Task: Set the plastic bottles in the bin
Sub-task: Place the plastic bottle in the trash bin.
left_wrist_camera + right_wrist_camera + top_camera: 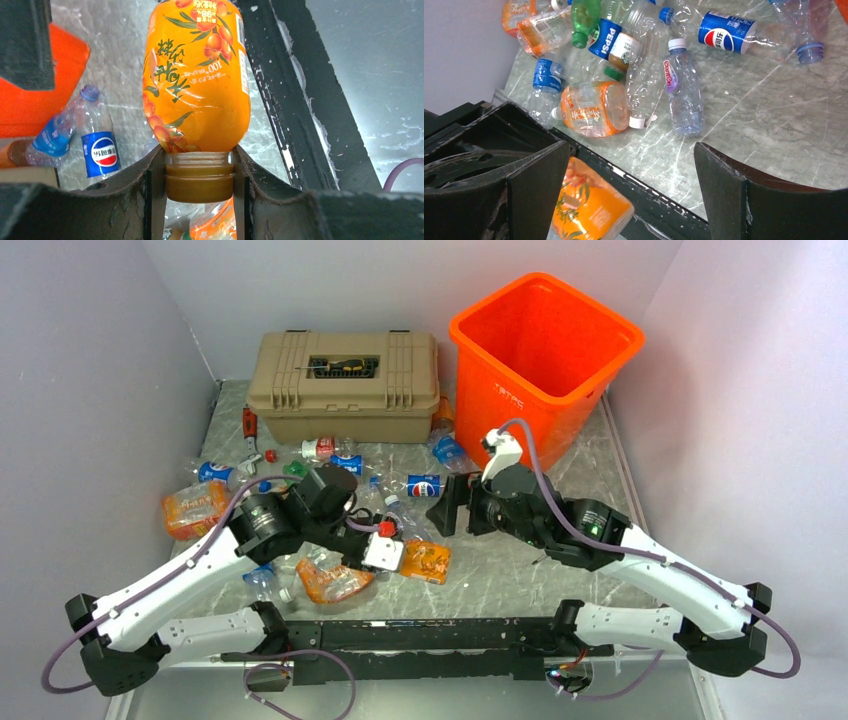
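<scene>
Left hand (200, 167) grips orange bottle (197, 75) by neck; right hand (631, 147) wide, empty; loose bottles (684, 95) around; toolbox (345, 390) beside bin (540, 340)

Toolbox (347, 385) stands left of bin (530, 410), bottles (425, 485) scattered before both.

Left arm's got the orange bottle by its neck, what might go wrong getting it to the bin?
The left gripper grips the orange bottle only by its short neck, so the body could swing and slip out. The bin stands far right, beyond the open right gripper, so the carry may clash with that arm.
</scene>
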Robot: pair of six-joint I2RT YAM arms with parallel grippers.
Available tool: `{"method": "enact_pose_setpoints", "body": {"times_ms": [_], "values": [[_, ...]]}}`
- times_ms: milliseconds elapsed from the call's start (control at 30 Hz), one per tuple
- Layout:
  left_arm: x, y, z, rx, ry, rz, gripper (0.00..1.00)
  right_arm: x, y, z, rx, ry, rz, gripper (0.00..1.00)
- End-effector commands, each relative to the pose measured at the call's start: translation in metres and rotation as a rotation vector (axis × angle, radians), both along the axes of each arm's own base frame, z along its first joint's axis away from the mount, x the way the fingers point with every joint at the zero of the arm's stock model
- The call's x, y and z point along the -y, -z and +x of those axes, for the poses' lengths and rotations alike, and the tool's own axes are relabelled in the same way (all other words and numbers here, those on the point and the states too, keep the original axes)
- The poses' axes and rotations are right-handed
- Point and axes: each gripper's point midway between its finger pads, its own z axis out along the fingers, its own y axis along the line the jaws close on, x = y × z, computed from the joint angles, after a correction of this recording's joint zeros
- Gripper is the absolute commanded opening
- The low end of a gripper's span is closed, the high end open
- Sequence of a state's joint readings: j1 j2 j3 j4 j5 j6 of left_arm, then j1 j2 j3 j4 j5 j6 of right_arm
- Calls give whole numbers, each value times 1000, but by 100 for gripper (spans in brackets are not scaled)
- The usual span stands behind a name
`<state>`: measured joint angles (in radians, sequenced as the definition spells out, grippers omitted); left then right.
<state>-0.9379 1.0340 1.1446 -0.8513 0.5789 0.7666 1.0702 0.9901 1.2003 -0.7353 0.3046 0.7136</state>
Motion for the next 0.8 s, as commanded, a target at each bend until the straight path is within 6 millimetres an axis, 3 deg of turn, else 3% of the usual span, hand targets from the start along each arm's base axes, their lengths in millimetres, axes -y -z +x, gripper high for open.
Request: {"method": "enact_pose_setpoints", "body": {"times_ms": [0,33,100,133,200,267,333,467,767], "values": [[9,-21,-15,16,82,-132,0,-42,-6,-114,-285,-605,147,92],[9,-18,-12,20,69,-126,0,-43,-11,-134,-335,-713,181,91],[7,-14,-9,20,45,-108,0,-46,-14,-124,-270,-676,205,92],[6,-13,-9,18,42,-106,0,-40,-8,-100,223,-882,11,94],[5,-14,-11,15,44,-110,0,-35,-15,-82,331,-793,-4,99],[4,-14,-11,22,42,-116,0,-31,-20,-79,363,-765,9,100],[3,-15,-11,30,41,-121,0,-31,-20,-91,364,-838,22,99],[6,-18,-15,15,62,-141,0,-38,-4,-101,278,-926,-20,97],[15,-10,-19,-53,87,-120,0,-66,10,-84,282,-891,-35,91]]}}
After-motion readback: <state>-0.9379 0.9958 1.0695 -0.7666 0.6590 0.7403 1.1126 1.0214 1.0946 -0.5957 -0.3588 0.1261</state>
